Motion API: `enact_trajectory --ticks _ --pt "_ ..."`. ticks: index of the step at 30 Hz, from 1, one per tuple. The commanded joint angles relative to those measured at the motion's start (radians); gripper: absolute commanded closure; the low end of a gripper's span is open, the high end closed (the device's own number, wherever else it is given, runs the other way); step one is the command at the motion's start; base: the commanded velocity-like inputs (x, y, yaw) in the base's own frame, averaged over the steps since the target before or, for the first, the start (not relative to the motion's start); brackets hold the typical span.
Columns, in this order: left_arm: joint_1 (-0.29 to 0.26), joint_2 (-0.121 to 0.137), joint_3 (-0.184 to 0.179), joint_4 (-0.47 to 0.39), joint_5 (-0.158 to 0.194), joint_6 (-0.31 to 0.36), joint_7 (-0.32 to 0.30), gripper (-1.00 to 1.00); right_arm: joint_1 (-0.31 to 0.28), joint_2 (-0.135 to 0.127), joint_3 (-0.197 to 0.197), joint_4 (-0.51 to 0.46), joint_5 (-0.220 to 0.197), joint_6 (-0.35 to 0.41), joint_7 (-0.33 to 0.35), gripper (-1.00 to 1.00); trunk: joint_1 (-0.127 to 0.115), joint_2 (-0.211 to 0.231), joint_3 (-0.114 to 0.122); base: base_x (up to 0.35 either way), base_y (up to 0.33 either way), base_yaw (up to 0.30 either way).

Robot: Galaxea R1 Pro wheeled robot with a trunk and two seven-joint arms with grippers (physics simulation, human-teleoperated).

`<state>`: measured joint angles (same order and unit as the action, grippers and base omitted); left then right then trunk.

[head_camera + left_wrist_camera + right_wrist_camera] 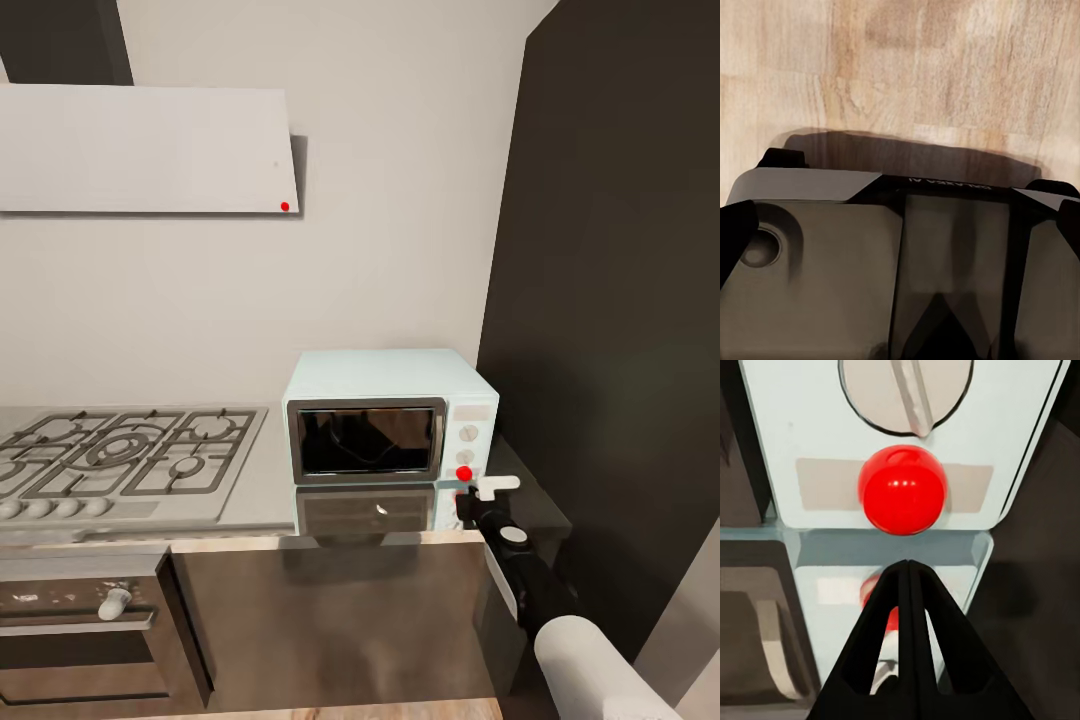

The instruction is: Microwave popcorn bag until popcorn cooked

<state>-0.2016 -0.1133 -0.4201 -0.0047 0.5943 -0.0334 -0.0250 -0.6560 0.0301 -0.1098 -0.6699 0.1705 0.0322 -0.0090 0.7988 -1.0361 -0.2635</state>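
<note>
As you look from the head camera, the hood [150,150] hangs at upper left with a red dot at its lower right corner, and below it the hob [125,460] sits in the countertop [255,490], with the oven [80,625] under it. To the hob's right the microwave [390,415] stands on the countertop against the wall, door shut, its dark glass facing you. Its white panel carries two knobs and a red button [464,473] at the bottom. A tall dark cabinet [610,300] rises just to the microwave's right.

Your right gripper [478,500] is just in front of that red button, the arm reaching up from lower right. In the right wrist view the gripper [909,577] has its fingers pressed together into one point, closed on nothing, and the tip sits just below the button [902,489], close to it; you cannot tell whether it touches. A knob [906,394] sits above the button.

In the left wrist view you see the robot's grey base [810,255] over the wood floor [900,67]; dark finger edges show at both sides, so the left gripper looks spread apart.

The bag is hidden from you.
</note>
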Motion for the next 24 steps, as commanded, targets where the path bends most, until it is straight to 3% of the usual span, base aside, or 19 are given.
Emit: enact_trajectory --ticks 1,15,24 --pt "-0.001 0.000 -0.009 0.002 0.010 -0.004 -0.003 -1.00 -0.001 0.001 -0.003 -0.001 0.010 0.002 0.000 1.00 0.000 -0.001 -0.001 0.000 0.000 0.000" --pt "-0.001 0.000 -0.008 0.002 0.010 -0.004 -0.003 -1.00 -0.001 0.001 -0.004 0.000 0.011 0.002 -0.002 1.00 0.000 -0.001 -0.001 0.124 0.000 0.000" --pt "-0.001 0.000 -0.009 0.002 0.010 -0.004 -0.003 -1.00 -0.001 0.000 -0.005 0.000 0.011 0.002 -0.002 1.00 0.000 -0.001 -0.001 0.012 0.000 0.000"
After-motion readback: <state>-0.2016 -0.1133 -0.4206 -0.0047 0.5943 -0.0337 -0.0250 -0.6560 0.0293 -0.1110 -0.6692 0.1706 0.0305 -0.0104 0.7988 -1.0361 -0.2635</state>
